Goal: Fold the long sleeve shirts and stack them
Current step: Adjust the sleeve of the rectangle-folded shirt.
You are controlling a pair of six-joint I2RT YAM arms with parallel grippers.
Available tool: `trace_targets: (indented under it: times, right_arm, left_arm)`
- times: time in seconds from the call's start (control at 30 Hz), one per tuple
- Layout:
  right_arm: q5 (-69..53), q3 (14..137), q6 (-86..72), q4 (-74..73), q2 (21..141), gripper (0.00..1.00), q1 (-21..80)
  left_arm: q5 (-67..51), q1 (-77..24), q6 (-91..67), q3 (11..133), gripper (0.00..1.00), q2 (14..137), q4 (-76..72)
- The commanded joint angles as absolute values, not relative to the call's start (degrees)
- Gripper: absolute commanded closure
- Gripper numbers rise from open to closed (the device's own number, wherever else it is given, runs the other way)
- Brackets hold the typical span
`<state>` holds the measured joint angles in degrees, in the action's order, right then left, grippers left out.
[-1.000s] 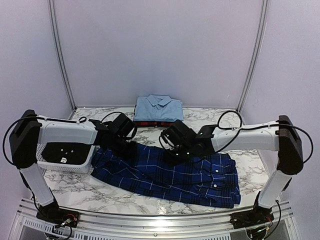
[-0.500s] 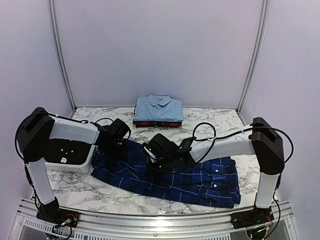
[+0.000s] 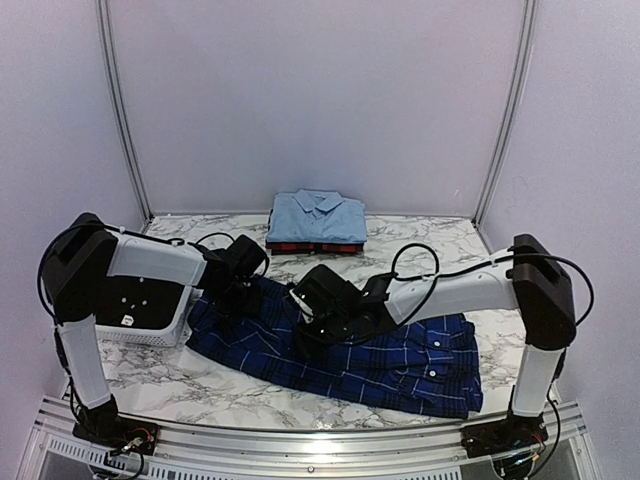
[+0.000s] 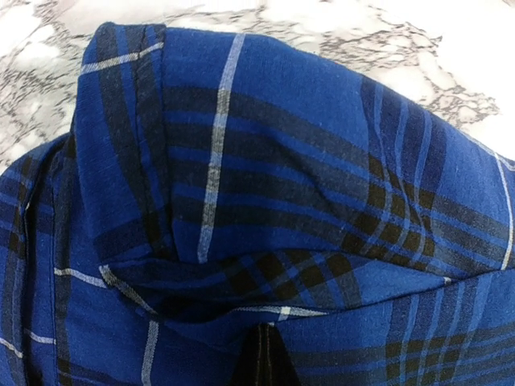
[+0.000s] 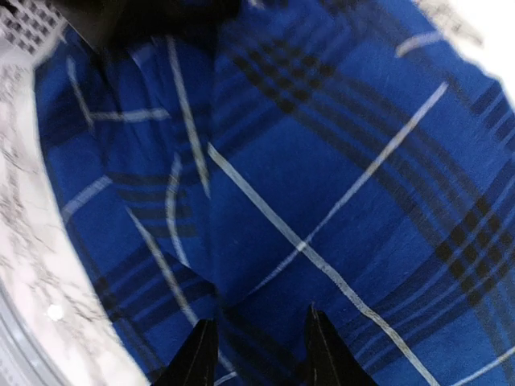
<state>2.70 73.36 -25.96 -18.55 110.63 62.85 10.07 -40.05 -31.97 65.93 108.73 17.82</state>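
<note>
A navy blue plaid shirt (image 3: 400,355) lies spread across the table's front. My left gripper (image 3: 238,292) is at its far left edge, and in the left wrist view the left gripper (image 4: 261,358) is shut on a bunched fold of the navy plaid shirt (image 4: 265,161). Over the shirt's middle left sits my right gripper (image 3: 308,338). In the right wrist view the right gripper (image 5: 261,354) stands open, its fingertips (image 5: 199,354) apart and low on the cloth (image 5: 322,185). A folded light blue shirt (image 3: 317,215) rests on a folded red-and-black plaid shirt (image 3: 315,246) at the back.
A white slotted basket (image 3: 140,325) stands at the left, right beside the navy shirt and under the left arm. Marble table (image 3: 420,245) shows around the shirts. Side walls and the front rail (image 3: 300,440) bound the space.
My right arm has swung left and down over the navy shirt's middle. The left gripper has stayed shut at the shirt's far left edge, shifting only slightly.
</note>
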Motion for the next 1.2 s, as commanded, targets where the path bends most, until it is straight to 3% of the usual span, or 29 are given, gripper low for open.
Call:
trace_targets:
  times: [0.0, 0.2, 0.57, 0.73, 1.17]
  right_arm:
    - [5.04, 73.29, -26.46, -18.44, 102.73, 0.66, 60.51]
    - [7.64, 68.67, -26.01, -16.0, 97.32, 0.64, 53.25]
    - [6.94, 66.76, -22.29, -12.13, 99.23, 0.64, 46.76]
    - [3.47, 68.8, -20.07, -12.08, 102.07, 0.64, 47.09]
    - [4.08, 75.81, -18.9, -12.63, 108.06, 0.63, 47.24]
  left_arm:
    - [7.87, -41.54, -30.91, 68.87, 0.99, 112.51, 18.31]
    - [6.34, -43.51, -29.57, 77.36, 0.99, 117.34, 18.45]
    - [1.85, -46.58, -28.37, 91.71, 0.98, 125.54, 19.22]
    - [7.44, -46.01, -29.71, 90.62, 0.92, 121.53, 20.57]
    - [7.48, -44.81, -35.94, 72.04, 0.93, 106.5, 20.28]
